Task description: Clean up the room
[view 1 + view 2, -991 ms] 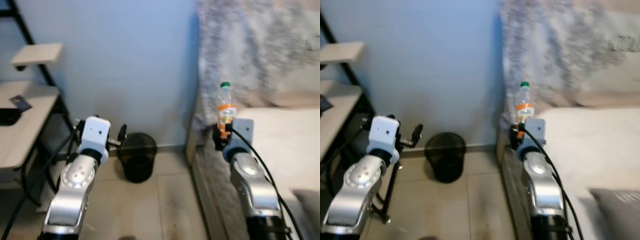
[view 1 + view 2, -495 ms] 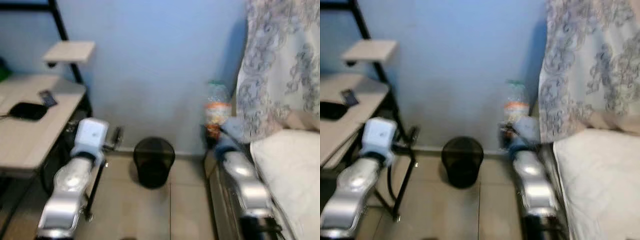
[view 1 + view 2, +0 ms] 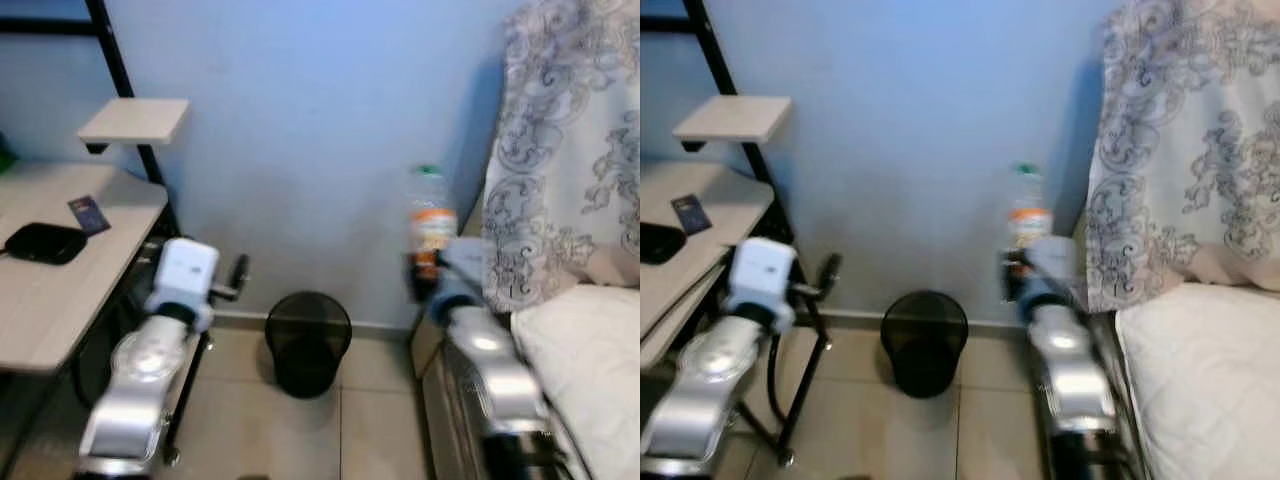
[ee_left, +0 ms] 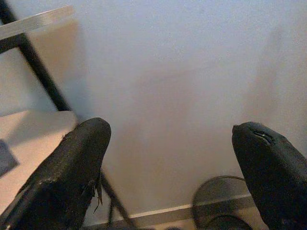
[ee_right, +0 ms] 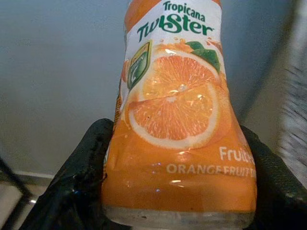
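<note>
Right claw [image 5: 177, 201] is clenched on an orange juice bottle [image 5: 175, 120]: black fingers [image 5: 79, 172] press both flanks of the lower label, low enough that the weight sits between the pads and the bottle stands upright, green cap up. In the head views the bottle [image 3: 431, 220] rides at the end of the raised right arm, carried high, away from the bed [image 3: 590, 370] that lies off to the claw's right and lower.

Black mesh wastebasket [image 3: 308, 340] stands on the tiled floor against the blue wall, below the right claw and to its left, well apart. Likely destination for the bottle, judging by the task. The upright carry probably keeps any leftover liquid in.

Left claw [image 4: 172, 163] is released, fingers spread wide with only wall between them, nothing held. It points toward the wall; the wastebasket rim [image 4: 223, 189] lies ahead of it, lower down. The desk [image 3: 60, 290], carrying a dark flat object [image 3: 45, 242] and a small card [image 3: 88, 213], sits to that claw's left. The arm seems kept forward simply out of the way.

Head views are somewhat blurred. Next need, by my reading: bring the right claw over the basket mouth before letting go.
</note>
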Motion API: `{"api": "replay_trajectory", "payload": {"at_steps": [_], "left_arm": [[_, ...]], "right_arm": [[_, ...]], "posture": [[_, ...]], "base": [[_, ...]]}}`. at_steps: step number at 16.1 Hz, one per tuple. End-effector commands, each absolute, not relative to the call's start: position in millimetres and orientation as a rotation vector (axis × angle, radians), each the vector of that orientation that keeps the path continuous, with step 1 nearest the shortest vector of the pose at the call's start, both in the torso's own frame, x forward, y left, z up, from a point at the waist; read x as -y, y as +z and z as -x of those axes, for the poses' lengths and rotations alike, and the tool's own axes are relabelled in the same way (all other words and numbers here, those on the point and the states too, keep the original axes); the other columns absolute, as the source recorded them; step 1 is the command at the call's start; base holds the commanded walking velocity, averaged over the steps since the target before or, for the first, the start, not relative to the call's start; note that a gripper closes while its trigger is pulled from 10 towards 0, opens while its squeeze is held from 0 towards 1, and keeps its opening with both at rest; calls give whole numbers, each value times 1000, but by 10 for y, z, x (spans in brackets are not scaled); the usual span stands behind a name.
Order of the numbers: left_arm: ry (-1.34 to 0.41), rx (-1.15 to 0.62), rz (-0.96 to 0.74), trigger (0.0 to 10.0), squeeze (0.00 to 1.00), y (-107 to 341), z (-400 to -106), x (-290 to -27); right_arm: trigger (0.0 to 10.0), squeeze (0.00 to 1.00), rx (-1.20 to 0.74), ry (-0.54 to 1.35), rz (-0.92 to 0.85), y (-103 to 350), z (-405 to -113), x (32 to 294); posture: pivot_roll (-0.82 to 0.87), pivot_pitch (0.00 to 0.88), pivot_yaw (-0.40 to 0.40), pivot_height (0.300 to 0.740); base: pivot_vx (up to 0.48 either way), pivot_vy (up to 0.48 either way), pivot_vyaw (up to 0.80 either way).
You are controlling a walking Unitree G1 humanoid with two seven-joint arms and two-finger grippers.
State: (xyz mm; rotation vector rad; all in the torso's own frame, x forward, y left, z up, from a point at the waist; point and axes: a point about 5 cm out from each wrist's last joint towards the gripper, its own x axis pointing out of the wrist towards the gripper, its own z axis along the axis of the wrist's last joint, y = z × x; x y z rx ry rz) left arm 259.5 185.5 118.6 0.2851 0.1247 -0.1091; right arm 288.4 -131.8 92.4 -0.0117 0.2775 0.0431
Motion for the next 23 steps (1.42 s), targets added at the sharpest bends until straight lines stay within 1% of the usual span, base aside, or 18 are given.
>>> {"api": "replay_trajectory", "payload": {"at_steps": [1,5,8,10,13,15,16,18,19,21,23], "left_arm": [[-131,-105,-283,10000,0,1237,-2631,-1781],[-134,-108,-287,10000,0,1242,-2637,-1785],[-156,-119,-301,10000,0,1226,-2637,-1775],[-202,-143,-335,10000,0,1178,-2622,-1746],[-255,-170,-366,10000,0,1126,-2592,-1734],[-291,-187,-376,10000,0,1079,-2583,-1722],[-337,-202,-392,10000,0,1034,-2573,-1696],[-368,-209,-402,10000,0,1006,-2571,-1670],[-382,-212,-399,10000,0,996,-2572,-1656],[-437,-236,-400,10000,0,933,-2561,-1603],[-499,-263,-410,10000,0,865,-2537,-1552]], "right_arm": [[10000,0,-279,7,25,931,-2897,1440],[10000,0,-290,38,38,909,-2896,1413],[10000,0,-301,88,68,896,-2875,1362],[10000,0,-352,71,53,818,-2854,1397],[10000,0,-460,143,137,650,-2806,1403],[10000,0,-497,177,194,572,-2800,1399],[10000,0,-527,188,236,518,-2792,1440],[10000,0,-549,220,240,492,-2751,1473],[10000,0,-581,226,215,463,-2707,1491],[10000,0,-662,296,330,356,-2585,1533],[10000,0,-702,364,417,278,-2539,1551]], "posture": [[98,0,-2,740],[99,0,3,740],[95,0,6,740],[96,0,3,740],[89,0,3,740],[82,0,0,740],[76,0,-3,740],[63,0,-2,740],[58,0,0,740],[27,0,13,740],[11,0,17,740]], "base": [[345,0,0],[344,0,0],[342,0,702],[336,0,0],[320,0,0],[313,0,0],[311,0,0],[313,0,0],[307,0,-644],[302,0,-644],[300,0,0]]}}
